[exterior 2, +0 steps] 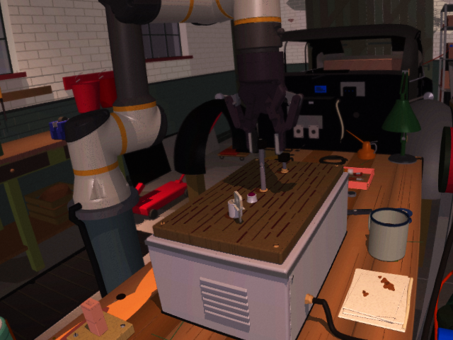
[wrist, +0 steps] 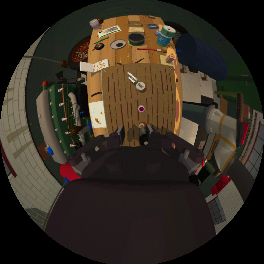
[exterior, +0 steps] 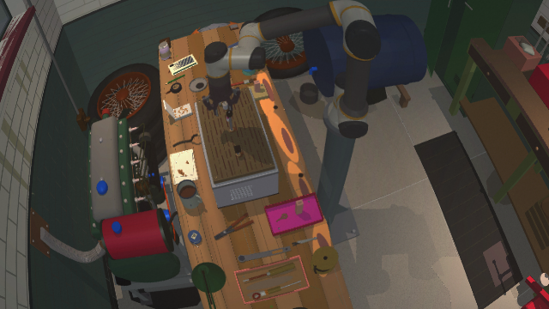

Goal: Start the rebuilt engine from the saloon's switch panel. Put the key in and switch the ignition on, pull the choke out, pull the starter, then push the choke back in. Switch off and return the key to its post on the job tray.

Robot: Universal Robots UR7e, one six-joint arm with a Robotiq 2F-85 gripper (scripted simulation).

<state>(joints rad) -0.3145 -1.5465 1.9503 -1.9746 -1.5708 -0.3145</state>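
A pull knob on a thin rod point(exterior 2: 262, 170) stands pulled out of the wooden switch panel point(exterior 2: 256, 208); its top sits between my fingers. A second, short black knob point(exterior 2: 284, 160) sits low on the panel just beyond it. A small red lamp point(exterior 2: 251, 197) point(wrist: 141, 108) lies nearer the panel's middle. The key point(exterior 2: 238, 205) point(wrist: 134, 80) stands in the ignition barrel toward the panel's front. The pink job tray point(exterior: 293, 213) with its post point(exterior: 299, 206) lies on the bench past the box. My gripper point(exterior 2: 262, 143) point(wrist: 134, 132) hangs straight down over the pulled rod and is open, holding nothing.
The grey box point(exterior 2: 241, 281) under the panel rises from the bench. An enamel mug point(exterior 2: 388, 234) and stained papers point(exterior 2: 377, 298) sit beside it. A small pink tray point(exterior 2: 358, 177), an oil can point(exterior 2: 366, 149) and a green lamp point(exterior 2: 401, 120) stand at the far end.
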